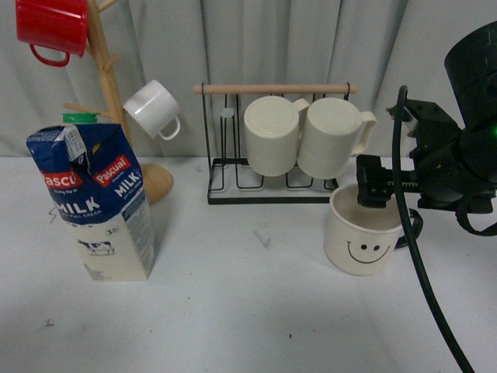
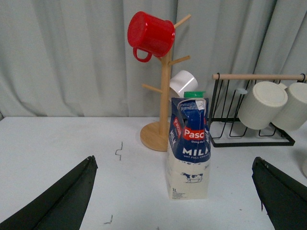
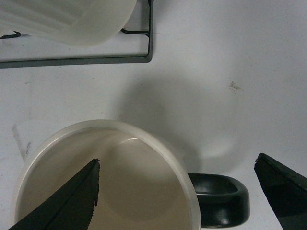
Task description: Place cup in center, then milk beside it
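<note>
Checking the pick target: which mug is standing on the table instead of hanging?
The wide cream cup with the smiley face, below the right gripper. The red mug, white mug and ribbed mugs all hang.

Bright, even, diffuse light fills all three views, and the white worktop (image 1: 233,326) reads slightly cool and grey. Shadows are soft and faint. In the right wrist view the cup (image 3: 144,191) throws a broad, blurred-edged shadow on its far side, toward the rack (image 3: 96,60). The red mug (image 2: 152,32) carries a mild sheen. The fingers (image 3: 72,206) of the right end effector (image 3: 177,163) show as flat black shapes with little detail. The ribbed mug (image 3: 67,19) nearest that camera looks soft.
</note>
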Tool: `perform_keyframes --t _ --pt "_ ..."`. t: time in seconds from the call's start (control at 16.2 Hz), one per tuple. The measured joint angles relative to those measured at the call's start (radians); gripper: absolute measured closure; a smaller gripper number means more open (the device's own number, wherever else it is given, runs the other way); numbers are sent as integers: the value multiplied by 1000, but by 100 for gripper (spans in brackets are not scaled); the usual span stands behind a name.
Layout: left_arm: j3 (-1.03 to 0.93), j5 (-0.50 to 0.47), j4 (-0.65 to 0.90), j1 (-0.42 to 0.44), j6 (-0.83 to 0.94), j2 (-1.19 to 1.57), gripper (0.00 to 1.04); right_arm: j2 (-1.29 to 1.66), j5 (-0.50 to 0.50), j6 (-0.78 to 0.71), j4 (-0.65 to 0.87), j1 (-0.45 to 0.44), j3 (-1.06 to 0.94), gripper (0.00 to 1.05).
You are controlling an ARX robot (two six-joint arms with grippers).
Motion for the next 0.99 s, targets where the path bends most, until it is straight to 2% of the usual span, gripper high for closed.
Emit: perform_keyframes --t 0.06,0.12,0.31,0.37,0.68,0.74,0.8,0.87,0.99 --pt "0 0 0 0 0 0 7 6 0 -3 -2 1 9 6" --pt "0 0 0 0 0 0 7 14 0 -3 -6 2 15 11" --pt "0 0 0 0 0 0 7 36 -2 -7 -12 2 26 46" --pt "0 0 0 0 0 0 7 41 -2 -10 -12 0 27 53" --pt "0 0 0 0 0 0 7 46 -2 -10 -13 0 28 71" --pt "0 0 0 0 0 0 7 46 -2 -10 -12 0 28 80" --pt "0 0 0 0 0 0 7 46 -2 -11 -12 0 28 95" --pt "0 0 0 0 0 0 7 40 -8 -19 -14 0 33 101" --pt "0 0 0 0 0 0 7 -3 -24 -36 -45 21 16 101"
